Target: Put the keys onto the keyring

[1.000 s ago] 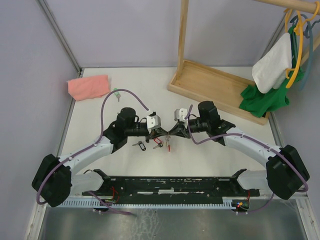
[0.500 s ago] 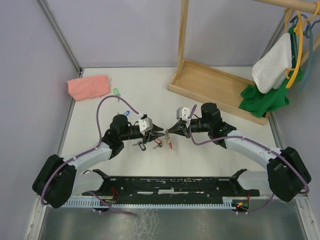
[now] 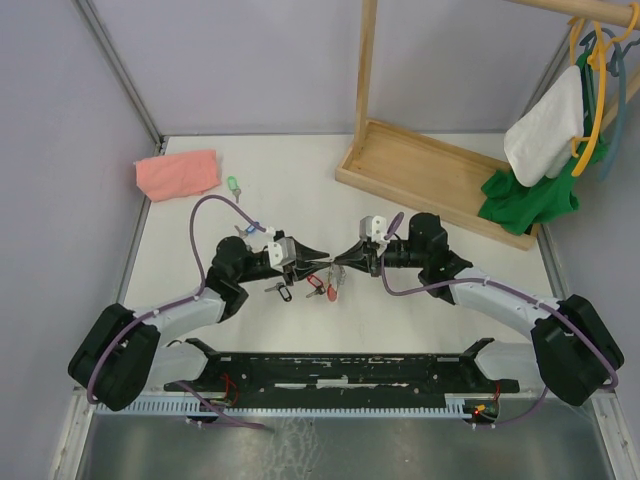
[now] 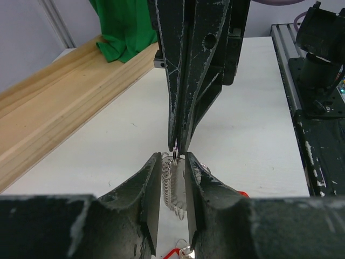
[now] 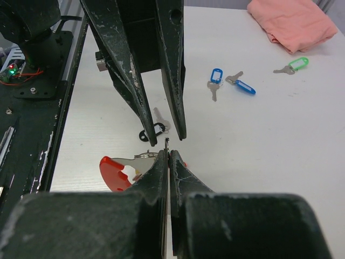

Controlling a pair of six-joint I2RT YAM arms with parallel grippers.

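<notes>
Top view: pink cloth [image 3: 177,172] at 10 o'clock, wooden rack [image 3: 430,180] at 1. The left gripper [image 3: 308,257] and right gripper [image 3: 341,263] meet over the keyring [image 3: 322,290].
Left wrist: left jaws spread, straddling its coil [image 4: 172,186], which runs 12 to 6.
Right wrist: right jaws pressed together, pinching the wire; red crescent [image 5: 116,167] at 9, 2 blue-tagged keys [image 5: 215,75] at 1.

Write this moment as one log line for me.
left tool: open around keyring coil | right tool: shut on keyring wire | blue-tagged keys, green-tagged key: loose on table
</notes>
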